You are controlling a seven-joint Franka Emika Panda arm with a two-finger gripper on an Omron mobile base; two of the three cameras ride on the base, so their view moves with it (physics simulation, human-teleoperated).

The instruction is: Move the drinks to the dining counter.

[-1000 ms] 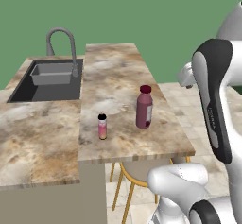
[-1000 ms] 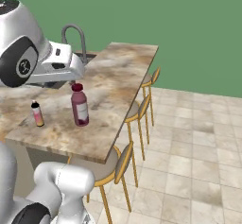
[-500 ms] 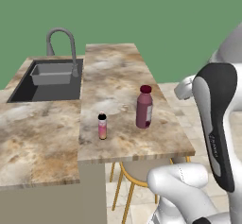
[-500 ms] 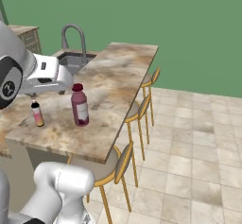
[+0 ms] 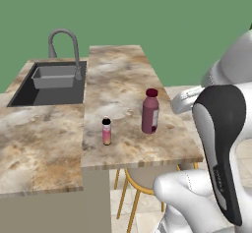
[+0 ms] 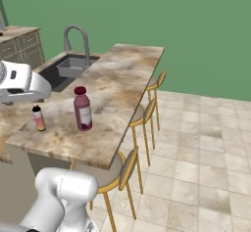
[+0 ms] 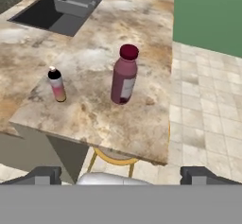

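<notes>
Maroon bottle (image 7: 124, 75) (upright) beside pink bottle (image 7: 56, 84)

dining counter (image 5: 123, 87): I read it as polished stone — beige-brown marbling, smooth, with pale sheen patches.
maroon bottle (image 5: 150, 111): looks like smooth plastic, slightly glossy; paler label on its side.
pink bottle (image 5: 106, 131): smooth, plastic-looking body, matt black cap.
sink (image 5: 51, 82): dark matt basin, grey liner inside.
faucet (image 5: 66, 47): brushed grey metal from where I sit.
stools (image 6: 142, 123): gold-toned metal frames — thin and smooth.
floor (image 6: 206, 152): pale stone-look tiles, matt.
</notes>
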